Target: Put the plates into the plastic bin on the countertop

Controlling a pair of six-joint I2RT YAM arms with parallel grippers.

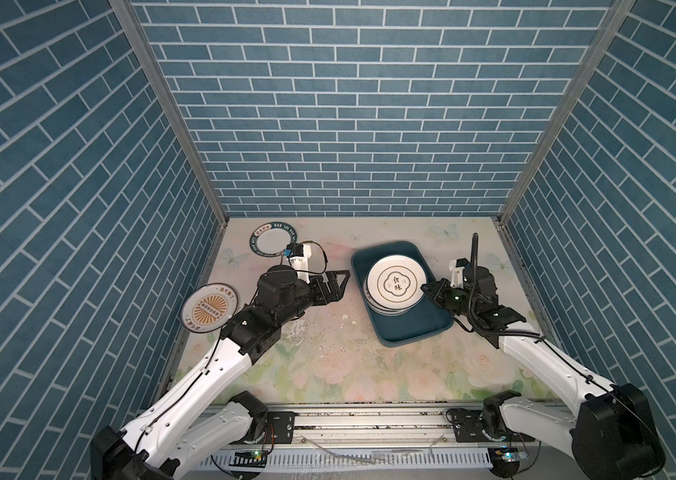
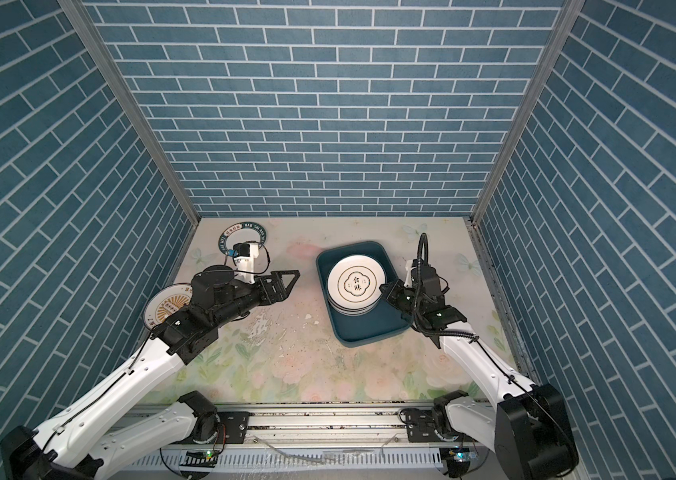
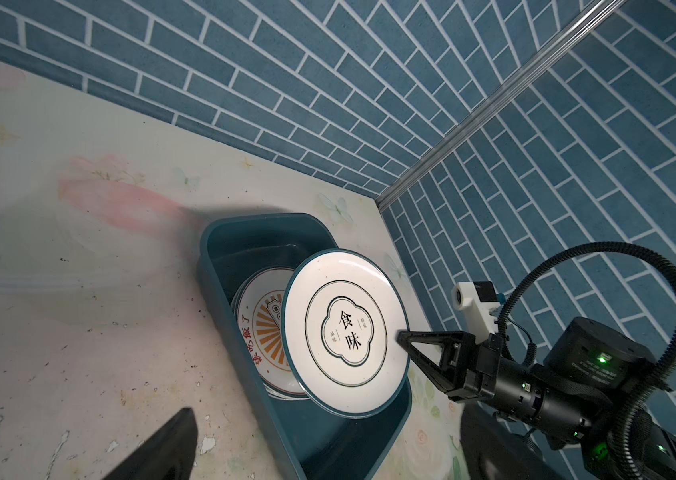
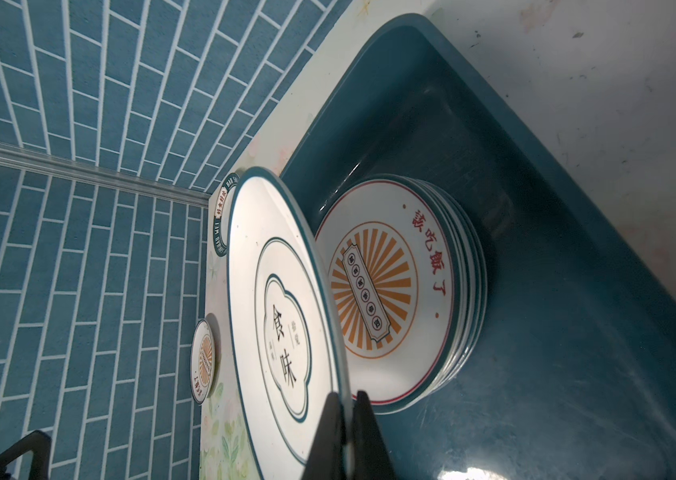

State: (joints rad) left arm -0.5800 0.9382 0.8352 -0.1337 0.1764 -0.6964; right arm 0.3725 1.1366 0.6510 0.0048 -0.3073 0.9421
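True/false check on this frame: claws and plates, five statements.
1. The right claw grips the cloud-outline plate by its rim. True.
2. The left claw holds a plate. False: it is open and empty, over the countertop.
3. The plastic bin is empty. False: a stack of plates lies in it.
4. Two plates lie outside the bin. True: the teal-rimmed plate and the sunburst plate.
5. The cloud-outline plate lies flat on the stack. False: it is tilted, gripped edge raised.

1 plastic bin (image 1: 406, 328), 1 cloud-outline plate (image 1: 396, 284), 1 teal-rimmed plate (image 1: 273, 243), 1 loose sunburst plate (image 1: 209, 308), 1 sunburst-topped stack (image 4: 373, 291), plates uncountable
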